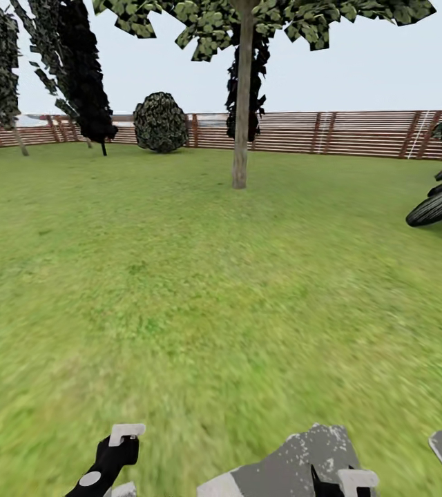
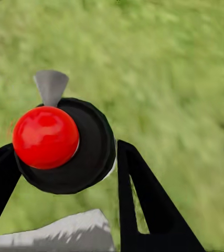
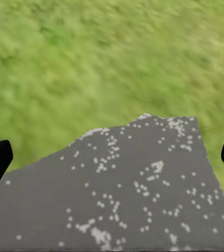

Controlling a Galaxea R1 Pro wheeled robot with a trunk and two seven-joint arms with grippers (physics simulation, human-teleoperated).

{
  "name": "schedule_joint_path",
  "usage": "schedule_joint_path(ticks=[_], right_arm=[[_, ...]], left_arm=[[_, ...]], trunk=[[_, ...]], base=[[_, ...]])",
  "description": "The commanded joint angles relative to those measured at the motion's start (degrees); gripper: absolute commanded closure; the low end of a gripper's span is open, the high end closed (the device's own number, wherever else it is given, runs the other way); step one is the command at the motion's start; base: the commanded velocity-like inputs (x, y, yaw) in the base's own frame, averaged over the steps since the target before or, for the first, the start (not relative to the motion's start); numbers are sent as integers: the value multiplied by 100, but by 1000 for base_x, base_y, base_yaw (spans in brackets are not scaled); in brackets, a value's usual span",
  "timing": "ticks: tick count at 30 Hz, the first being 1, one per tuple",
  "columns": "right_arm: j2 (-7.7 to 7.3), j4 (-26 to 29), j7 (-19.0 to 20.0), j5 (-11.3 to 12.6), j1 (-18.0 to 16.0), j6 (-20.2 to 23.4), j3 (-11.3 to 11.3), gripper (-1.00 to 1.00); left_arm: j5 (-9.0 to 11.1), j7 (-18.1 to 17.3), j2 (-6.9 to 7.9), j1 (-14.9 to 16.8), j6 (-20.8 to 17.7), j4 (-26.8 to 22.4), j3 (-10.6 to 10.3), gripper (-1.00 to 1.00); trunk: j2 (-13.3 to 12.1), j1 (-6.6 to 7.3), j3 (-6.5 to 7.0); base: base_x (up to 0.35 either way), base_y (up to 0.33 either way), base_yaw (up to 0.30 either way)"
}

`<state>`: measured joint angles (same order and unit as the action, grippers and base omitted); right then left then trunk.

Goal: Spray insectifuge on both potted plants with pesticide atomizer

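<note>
Left gripper (image 2: 64, 173) clenched around the pesticide atomizer (image 2: 64, 144), red mark up, no lettering legible. Right gripper (image 3: 112, 157) released above a grey stepping stone (image 3: 122, 194) flecked with whitish spots (image 3: 104, 163). Lawn (image 1: 200, 276), brown fence (image 1: 359, 134).

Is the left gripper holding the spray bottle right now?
Yes, in the left wrist view the spray bottle, showing its red mark and dark round body, sits between the black fingers of the left gripper above the grass.
</note>
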<state>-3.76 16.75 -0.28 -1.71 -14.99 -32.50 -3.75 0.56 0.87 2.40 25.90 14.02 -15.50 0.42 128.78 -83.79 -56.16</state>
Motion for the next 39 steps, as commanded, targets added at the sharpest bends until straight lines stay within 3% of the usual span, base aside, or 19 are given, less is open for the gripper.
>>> schedule_joint_path(ticks=[1, 39], right_arm=[[-1, -6, -1, -15, -4, -16, -20, -100], [-27, 11, 1, -14, -4, -11, -29, -100]], left_arm=[[5, 2, -2, 2, 16, 3, 2, 100], [6, -7, 6, 2, 14, 3, 2, 100]], trunk=[[2, 2, -4], [2, 2, 23]], base=[[-31, -266, -300], [-1, -273, -300]])
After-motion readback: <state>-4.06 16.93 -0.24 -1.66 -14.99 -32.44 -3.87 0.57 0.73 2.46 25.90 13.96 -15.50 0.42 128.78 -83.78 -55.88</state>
